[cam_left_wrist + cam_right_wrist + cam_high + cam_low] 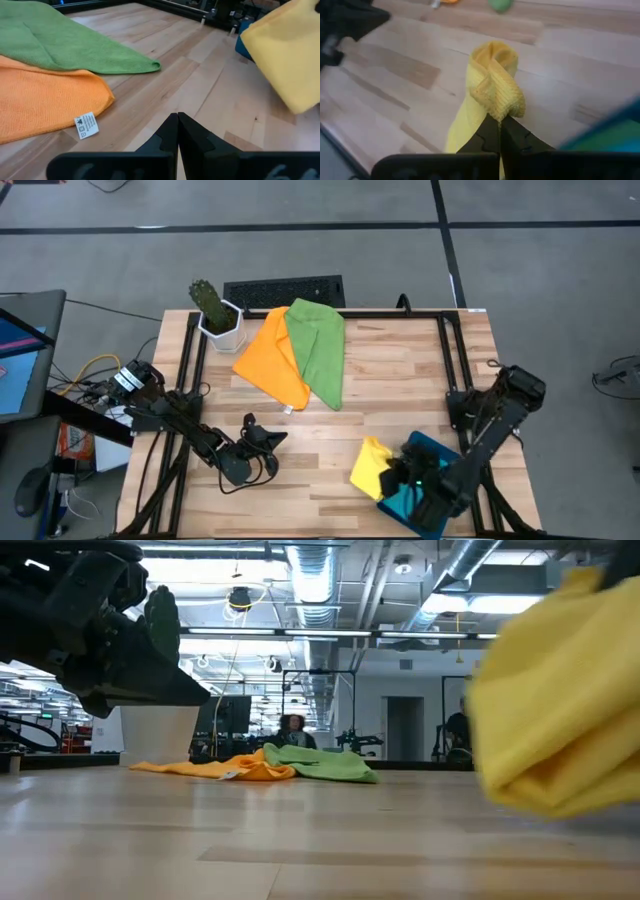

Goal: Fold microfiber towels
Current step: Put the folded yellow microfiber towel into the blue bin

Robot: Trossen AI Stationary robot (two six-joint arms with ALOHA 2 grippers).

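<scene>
Left wrist view: orange towel (45, 100) bears unreadable tag (86, 125)

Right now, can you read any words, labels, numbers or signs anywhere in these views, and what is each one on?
No text reads clearly in any view.
White care tag on the orange towel: small printed symbols and lines, too small to read.
Screen left of the table: coloured shapes, no legible words.
Yellow towel, green towel, cactus pot: no markings seen.
</scene>
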